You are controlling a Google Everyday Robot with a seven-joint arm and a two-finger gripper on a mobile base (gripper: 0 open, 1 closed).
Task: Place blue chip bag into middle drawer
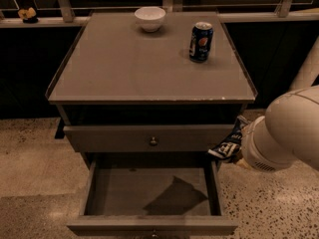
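The blue chip bag (229, 142) is crumpled and dark blue with white lettering. It hangs in the air at the end of my white arm (284, 131), just off the cabinet's right side, level with the upper drawer front (149, 138). My gripper (239, 147) is shut on the bag and is mostly hidden behind the arm's rounded wrist. The middle drawer (119, 195) is pulled open below, wide and grey, with nothing in it but a shadow. The bag is above and just right of the drawer's right wall.
A white bowl (150, 18) and an upright blue soda can (200, 42) stand at the back of the cabinet top (124, 68). A railing runs behind the cabinet. Speckled floor (30, 158) lies on both sides.
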